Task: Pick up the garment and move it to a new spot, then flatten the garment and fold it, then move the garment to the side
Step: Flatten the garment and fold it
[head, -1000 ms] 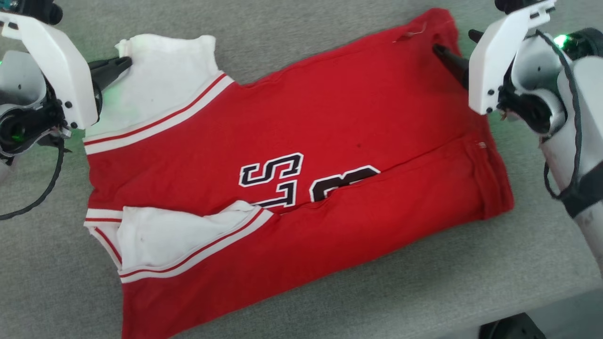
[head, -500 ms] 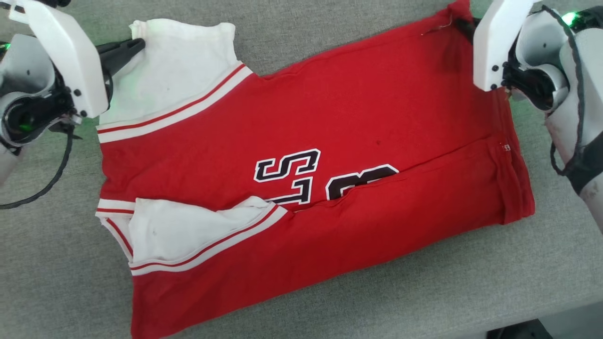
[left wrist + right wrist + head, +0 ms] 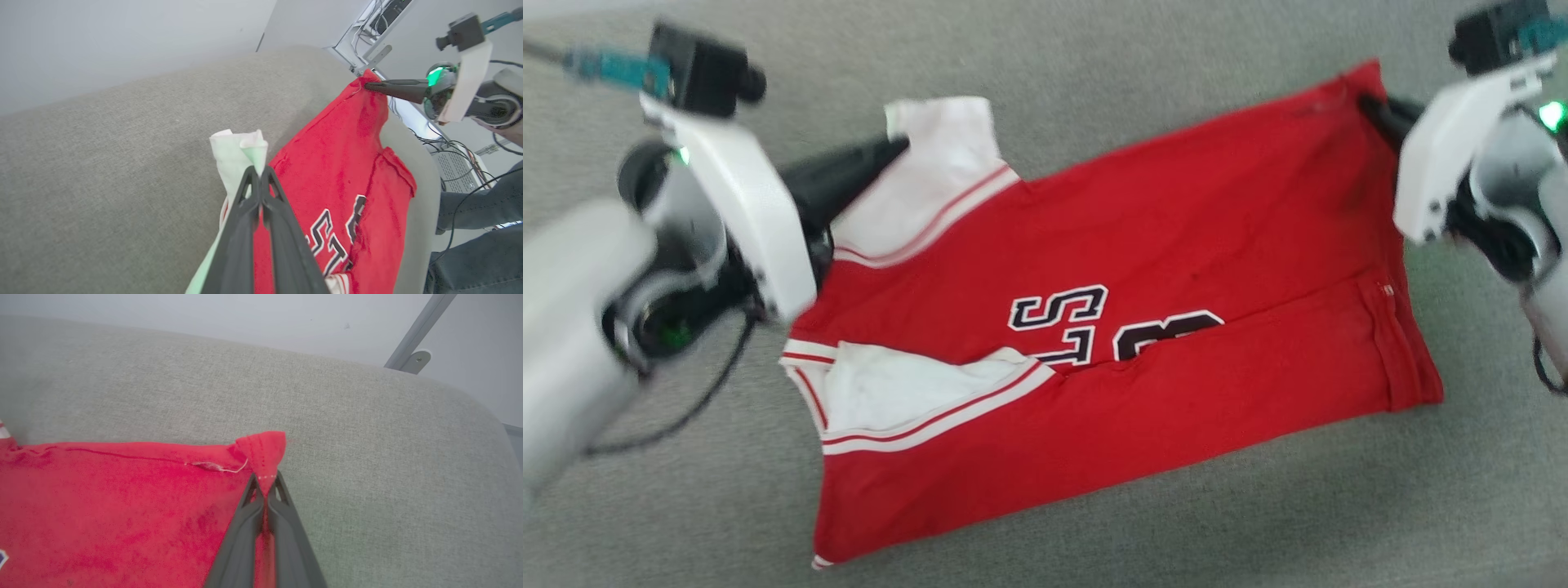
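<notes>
The garment, red with white sleeves and black-and-white lettering, lies half folded on the grey surface. My left gripper is shut on the far corner of the white sleeve. In the left wrist view, the fingers pinch that bunched white fabric, with the red body stretching away to my right gripper. My right gripper is shut on the far right hem corner. The right wrist view shows its tips clamped on a small raised red peak.
Grey upholstered surface spreads all around the garment. The left wrist view shows its rounded edge, beyond it a person's trousered legs and cables on the floor. A metal bracket stands behind the far edge.
My right gripper has gone from open beside the hem to shut on the far right corner. The left gripper has kept its hold on the sleeve. The head camera has shifted.
</notes>
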